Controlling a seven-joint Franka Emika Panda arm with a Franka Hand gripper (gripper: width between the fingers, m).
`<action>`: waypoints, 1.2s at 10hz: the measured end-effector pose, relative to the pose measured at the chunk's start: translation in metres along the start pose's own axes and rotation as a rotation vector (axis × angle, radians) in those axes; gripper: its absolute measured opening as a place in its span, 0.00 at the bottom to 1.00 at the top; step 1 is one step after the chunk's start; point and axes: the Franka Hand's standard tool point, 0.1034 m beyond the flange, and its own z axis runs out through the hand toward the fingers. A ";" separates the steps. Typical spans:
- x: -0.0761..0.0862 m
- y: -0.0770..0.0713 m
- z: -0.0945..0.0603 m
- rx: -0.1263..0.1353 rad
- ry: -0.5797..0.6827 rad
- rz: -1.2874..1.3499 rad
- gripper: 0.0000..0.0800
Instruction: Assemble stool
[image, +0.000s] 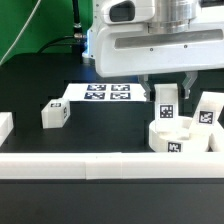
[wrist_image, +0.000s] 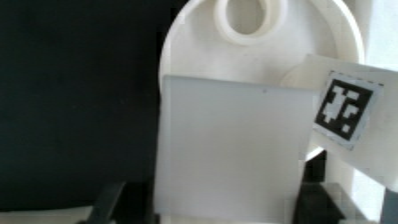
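Stool seat (image: 190, 133): rested on the table (image: 100, 135), at the exterior view's right.
Upright leg (image: 165, 100): stood in it, between the end effector (image: 170, 88) fingers; grip unclear.
Loose leg (image: 55, 113): well apart, unfitted.
Progress: seemingly early; legs remained.

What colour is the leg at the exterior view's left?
White leg with a black-and-white square tag, best seen in the exterior view.

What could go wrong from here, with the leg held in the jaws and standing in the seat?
1. The leg in the jaws already stands in the seat. If it is pushed askew, it may catch on the seat and shove it aside.
2. Another leg stands close by, at the exterior view's right. The jaws could knock it over while moving.
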 end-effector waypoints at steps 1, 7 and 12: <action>0.000 0.000 0.001 0.006 -0.001 0.102 0.42; 0.000 -0.013 0.004 0.066 -0.002 0.891 0.42; -0.002 -0.023 0.005 0.076 -0.018 1.160 0.42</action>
